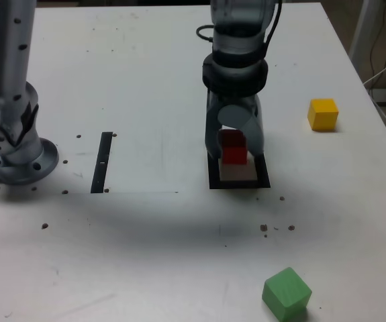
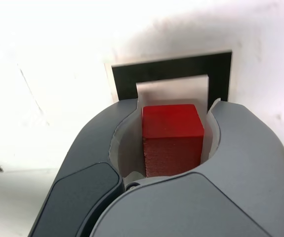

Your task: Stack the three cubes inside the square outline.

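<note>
Lowering it straight is what's needed: the red cube [image 1: 233,147] is pinched in the nearly closed pincer [image 1: 235,149] just over the square outline [image 1: 239,182]; yellow cube [image 1: 323,114] waits at 2 o'clock, green cube [image 1: 286,294] at 5.

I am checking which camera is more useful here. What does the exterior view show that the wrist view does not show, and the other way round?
Only the exterior view shows the yellow cube on its right, the green cube near its bottom edge, the thin black bar and the arm's base.

Only the wrist view shows up close how the jaws curve around the red cube, with the square outline just beyond it.

Both show the gripper shut on the red cube over the square outline on the white table.
</note>
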